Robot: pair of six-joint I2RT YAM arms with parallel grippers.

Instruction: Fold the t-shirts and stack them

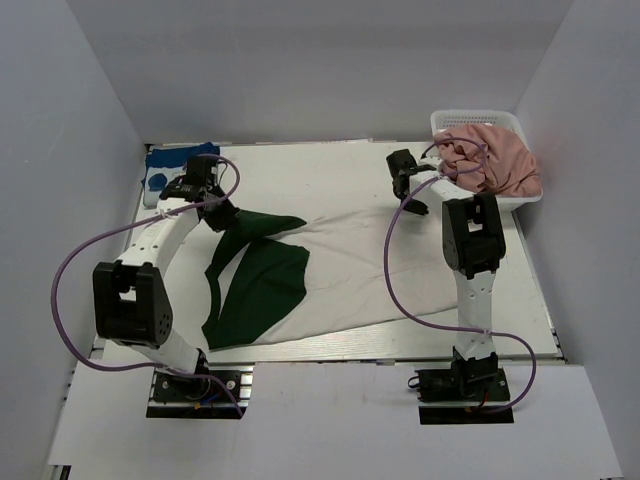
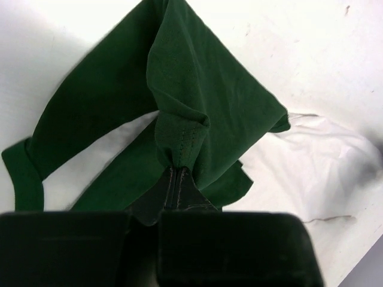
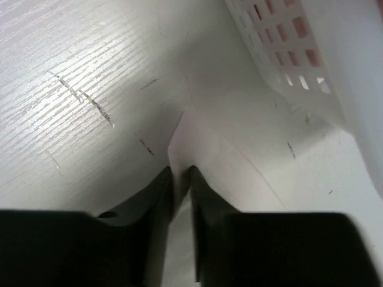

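- The green fabric (image 1: 262, 285) is lying crumpled on the near-left part of the white table (image 1: 350, 165). Its nearest fold is reaching almost to the table's front edge.
- The white fabric (image 1: 370, 270) is spreading beside it, to the right, across the middle of the table, and the two are touching along the green edge. Whether they are one garment or two cannot be told.
- The left end effector (image 1: 222, 215) is clamping a bunched peak of the green fabric (image 2: 197, 78). In the wrist view its jaws are closing together (image 2: 176, 179) on a stitched hem, with the cloth fanning away from them and the white fabric (image 2: 323, 149) wrinkling at the right.
- The right end effector (image 1: 412, 200) is pinching the far-right corner of the white fabric (image 3: 215, 155), jaws nearly together (image 3: 181, 176) with the thin edge running between them, just beside the basket (image 3: 281, 54).
- Farther back, a blue cloth (image 1: 165, 160) is sitting in the far-left corner, partly hidden behind the left arm.
- In the far-right corner the white basket (image 1: 480, 117) is holding heaped pink shirts (image 1: 500, 160), which are staying inside its near rim.
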